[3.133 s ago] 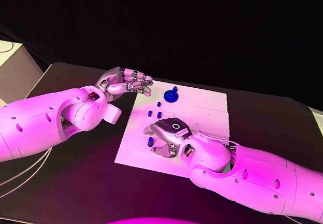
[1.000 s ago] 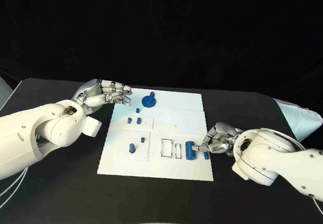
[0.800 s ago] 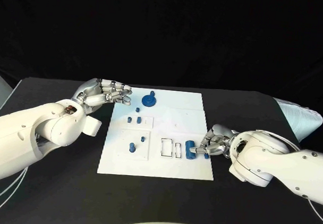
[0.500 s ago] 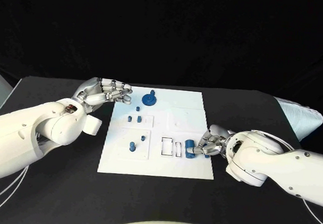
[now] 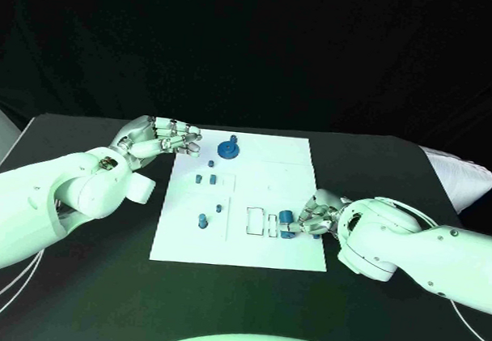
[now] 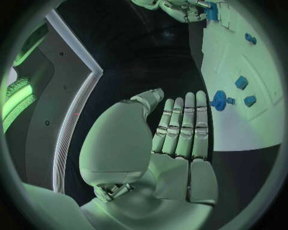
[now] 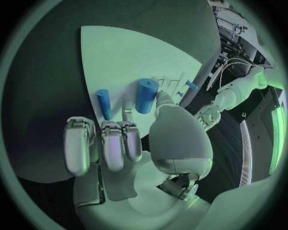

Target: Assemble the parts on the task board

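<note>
Black table (image 5: 59,283) carries the white board (image 5: 238,247); the right hand (image 5: 312,216) is at a blue cylinder (image 7: 146,95), likely for insertion, while the left hand (image 5: 161,136) hovers empty, fingers curled together.

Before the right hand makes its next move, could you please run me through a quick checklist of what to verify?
1. Right hand at the thick blue cylinder by the task board's right edge: ok.
2. Cylinder firmly held: cannot tell; the thumb touches it, the other fingers lie short of it.
3. Thin blue rod lies apart beside the cylinder: ok.
4. Left hand off the board's far left corner, holding nothing: ok.
5. Round blue part near the far edge untouched: ok.
</note>
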